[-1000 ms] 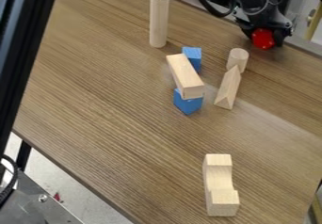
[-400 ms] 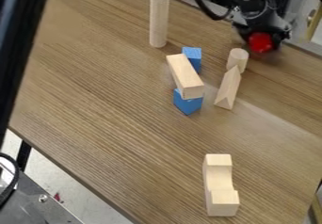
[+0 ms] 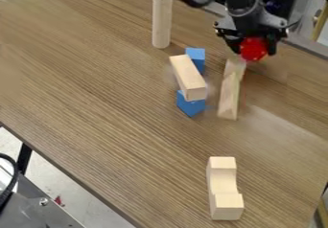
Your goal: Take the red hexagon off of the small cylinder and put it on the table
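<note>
The black gripper point(image 3: 254, 51) hangs at the upper right, shut on the red hexagon point(image 3: 253, 47), which sits between its fingers. Just below and slightly left of the red piece, the small cylinder point(image 3: 235, 65) looks blurred, its top partly covered by the gripper and red piece. Whether they touch it I cannot tell. Against the cylinder's lower end is a wooden triangular prism point(image 3: 228, 96), also blurred.
On the table point(image 3: 96, 88) a tall cylinder point(image 3: 162, 20) stands at the back. A wooden block point(image 3: 189, 77) rests across two blue blocks point(image 3: 191, 105), left of the prism. A notched wooden block point(image 3: 223, 186) lies near the front.
The gripper has moved left and slightly down with the red hexagon, after little movement earlier. The small cylinder and triangular prism have shifted a little left and toward the front.
</note>
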Controlling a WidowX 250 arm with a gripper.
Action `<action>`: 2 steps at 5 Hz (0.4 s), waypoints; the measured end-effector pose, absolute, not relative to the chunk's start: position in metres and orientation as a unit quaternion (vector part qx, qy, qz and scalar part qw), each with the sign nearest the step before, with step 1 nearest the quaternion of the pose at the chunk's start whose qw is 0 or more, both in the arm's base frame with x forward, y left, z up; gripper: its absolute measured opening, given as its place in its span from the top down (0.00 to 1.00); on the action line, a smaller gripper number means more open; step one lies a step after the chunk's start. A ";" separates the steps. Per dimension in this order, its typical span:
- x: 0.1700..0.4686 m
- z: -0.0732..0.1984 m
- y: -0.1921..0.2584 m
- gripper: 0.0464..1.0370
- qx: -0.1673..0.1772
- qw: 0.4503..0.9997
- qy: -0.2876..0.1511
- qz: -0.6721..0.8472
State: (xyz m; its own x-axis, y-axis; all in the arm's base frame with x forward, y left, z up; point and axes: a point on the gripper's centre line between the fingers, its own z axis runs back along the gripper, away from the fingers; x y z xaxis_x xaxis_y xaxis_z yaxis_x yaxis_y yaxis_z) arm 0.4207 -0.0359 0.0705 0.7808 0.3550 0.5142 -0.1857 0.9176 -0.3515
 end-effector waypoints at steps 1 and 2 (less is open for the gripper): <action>0.400 0.094 -0.037 0.23 -0.164 0.919 -0.321 0.161; 0.382 0.107 -0.030 0.23 -0.153 0.910 -0.341 0.180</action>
State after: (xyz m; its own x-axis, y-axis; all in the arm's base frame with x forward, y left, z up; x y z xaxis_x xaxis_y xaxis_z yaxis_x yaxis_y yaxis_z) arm 0.3817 -0.0300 0.1066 0.7017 0.4325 0.5661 -0.2238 0.8883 -0.4011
